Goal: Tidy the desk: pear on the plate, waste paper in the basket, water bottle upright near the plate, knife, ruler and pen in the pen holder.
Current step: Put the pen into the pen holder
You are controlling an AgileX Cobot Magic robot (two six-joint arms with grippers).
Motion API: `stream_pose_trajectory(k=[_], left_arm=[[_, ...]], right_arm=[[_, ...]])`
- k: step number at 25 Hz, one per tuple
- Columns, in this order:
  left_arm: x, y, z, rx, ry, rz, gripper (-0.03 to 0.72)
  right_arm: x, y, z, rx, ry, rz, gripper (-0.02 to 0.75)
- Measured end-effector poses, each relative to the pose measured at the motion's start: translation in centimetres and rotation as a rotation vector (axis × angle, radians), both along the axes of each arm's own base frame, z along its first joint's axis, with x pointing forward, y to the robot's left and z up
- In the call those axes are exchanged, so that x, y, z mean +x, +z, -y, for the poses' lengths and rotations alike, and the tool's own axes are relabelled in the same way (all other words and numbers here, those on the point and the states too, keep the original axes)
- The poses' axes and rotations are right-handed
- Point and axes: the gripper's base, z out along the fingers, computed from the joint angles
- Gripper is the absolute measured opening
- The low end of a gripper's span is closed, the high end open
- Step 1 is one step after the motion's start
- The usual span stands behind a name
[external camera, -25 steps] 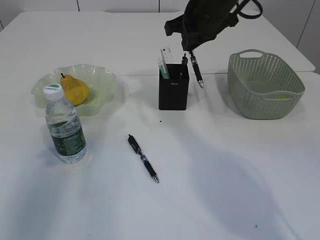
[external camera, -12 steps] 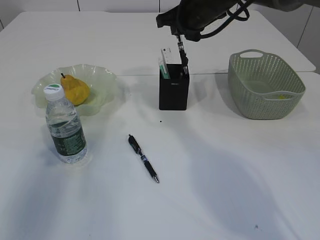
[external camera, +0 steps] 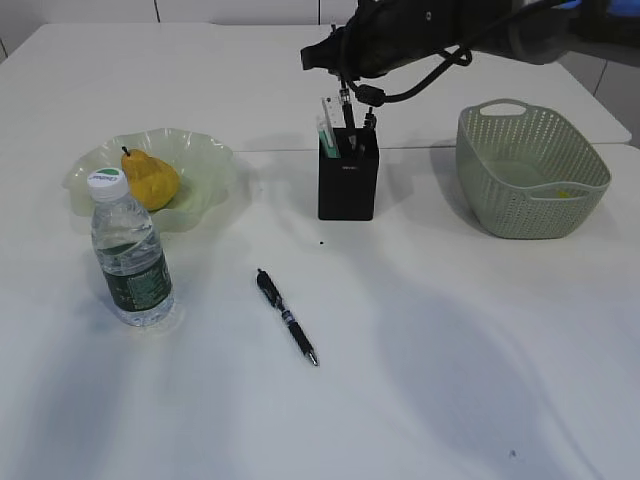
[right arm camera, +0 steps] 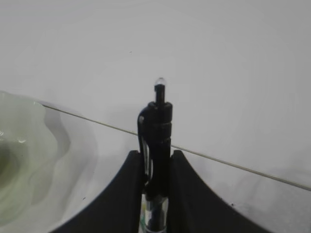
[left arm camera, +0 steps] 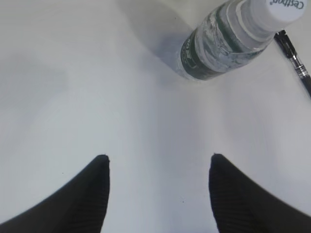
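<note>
1. Desk (external camera: pixel 450 380), broad plain white, carries everything.
2. Basket (external camera: pixel 530 170), sage perforated plastic, sits far right.
3. Right gripper (external camera: pixel 347 98), jaws clamped on a glossy black pen (right arm camera: pixel 155 141), has swung it from beside the pen holder (external camera: pixel 348 174) to upright in its mouth; release is next.
4. Left gripper (left arm camera: pixel 158 194), jaws apart and empty, hovers near the ribbed bottle (external camera: pixel 130 255).
5. Second pen (external camera: pixel 286 316) lies mid-desk, unstowed.

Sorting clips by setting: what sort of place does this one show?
Probably a staged desk in a lab or office: a plain white desk holds a black pen holder, a loose pen, a water bottle and a green basket. Pale wall panels stand behind.
</note>
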Motion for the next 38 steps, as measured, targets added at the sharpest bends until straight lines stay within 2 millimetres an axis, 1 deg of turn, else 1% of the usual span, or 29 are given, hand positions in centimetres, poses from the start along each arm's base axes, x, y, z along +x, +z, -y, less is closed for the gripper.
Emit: stream_pose_trajectory(k=[10,18,21,24,27,34,38], left_arm=[[0.0,0.0,0.0,0.000,0.000,0.000,0.456],[0.0,0.0,0.0,0.000,0.000,0.000,0.456],[0.0,0.0,0.0,0.000,0.000,0.000,0.456],[0.0,0.0,0.0,0.000,0.000,0.000,0.456],[0.0,0.0,0.0,0.000,0.000,0.000,0.456],[0.0,0.0,0.0,0.000,0.000,0.000,0.456],[0.0,0.0,0.0,0.000,0.000,0.000,0.456]], right_arm=[[1.0,-2.1,-0.4,0.010,0.006,0.035,0.099],[1.1,-2.1,-0.5,0.015,0.010,0.065,0.099],[1.2,-2.4,0.0,0.012,0.002,0.055,0.099],[1.0,-3.8,0.7,-0.008,-0.011,0.001,0.099],[1.0,-4.7,1.3,-0.019,-0.022,-0.035,0.099],[0.9,-4.8,1.2,0.027,-0.036,-0.057,0.099],[0.8,-4.9,1.3,0.023,-0.038,-0.074,0.099]])
